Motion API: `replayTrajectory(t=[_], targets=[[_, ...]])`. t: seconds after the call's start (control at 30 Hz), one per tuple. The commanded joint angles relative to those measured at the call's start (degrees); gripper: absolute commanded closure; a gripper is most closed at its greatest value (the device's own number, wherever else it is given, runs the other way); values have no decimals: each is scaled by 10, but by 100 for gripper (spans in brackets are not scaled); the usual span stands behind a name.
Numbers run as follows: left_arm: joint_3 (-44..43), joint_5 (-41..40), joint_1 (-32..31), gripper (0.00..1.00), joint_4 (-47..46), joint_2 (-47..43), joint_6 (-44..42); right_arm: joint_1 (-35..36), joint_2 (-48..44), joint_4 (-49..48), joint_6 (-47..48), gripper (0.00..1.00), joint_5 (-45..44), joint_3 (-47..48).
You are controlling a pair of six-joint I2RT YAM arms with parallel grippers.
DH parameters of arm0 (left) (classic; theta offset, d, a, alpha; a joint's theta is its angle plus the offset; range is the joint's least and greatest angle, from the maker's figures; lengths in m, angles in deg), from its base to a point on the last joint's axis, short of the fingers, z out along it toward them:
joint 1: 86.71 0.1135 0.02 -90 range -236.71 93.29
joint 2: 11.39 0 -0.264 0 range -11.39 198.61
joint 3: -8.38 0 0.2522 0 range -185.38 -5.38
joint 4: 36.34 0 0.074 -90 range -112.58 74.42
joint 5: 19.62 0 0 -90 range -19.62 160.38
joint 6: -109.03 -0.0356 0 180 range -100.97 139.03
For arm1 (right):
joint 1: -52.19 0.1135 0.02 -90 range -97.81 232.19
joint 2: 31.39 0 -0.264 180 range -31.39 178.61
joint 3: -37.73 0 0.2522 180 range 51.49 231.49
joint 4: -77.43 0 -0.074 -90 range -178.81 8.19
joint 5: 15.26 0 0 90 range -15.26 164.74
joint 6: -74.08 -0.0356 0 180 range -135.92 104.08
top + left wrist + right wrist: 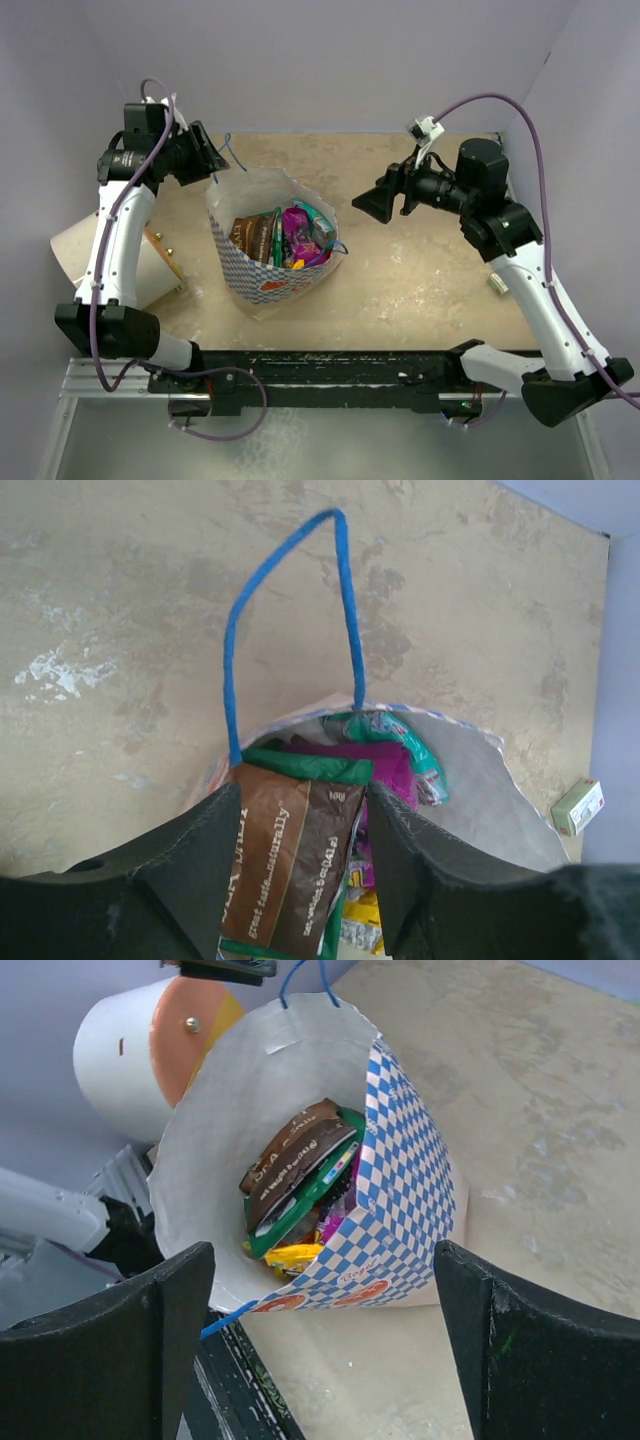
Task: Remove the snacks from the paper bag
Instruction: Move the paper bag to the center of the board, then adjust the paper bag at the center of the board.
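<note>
L gripper (303,810) partly open over paper bag (405,1160), nothing held, R gripper (322,1260) wide open, empty, snacks (295,1165) in bag

Mottled tan table (420,290), three things on it.
Paper bag (262,282) stands mid-table; white drum (72,250) lies at its left edge; small box (497,284) sits far right.

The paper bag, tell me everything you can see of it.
The paper bag is white paper with a blue zigzag check and orange marks outside, plain cream inside. It stands on the tan table left of centre, mouth gaping wide upward, its rim bent out of round. A blue cord handle loops from the far rim. Snack packets, brown, green, purple and yellow, fill its bottom. The left hand is at the far rim, fingers apart; whether it touches the paper is unclear.
</note>
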Motion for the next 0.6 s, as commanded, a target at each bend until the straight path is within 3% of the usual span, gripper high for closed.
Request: replayTrajectory(t=[0.0, 0.23, 0.57], targets=[[-12, 8, 18, 44, -61, 26, -19, 0, 15, -64, 30, 11, 99, 24], [-88, -49, 21, 49, -32, 110, -43, 0, 47, -85, 69, 16, 214, 38], [-124, 122, 30, 48, -124, 216, -37, 1, 82, -71, 85, 20, 237, 61]])
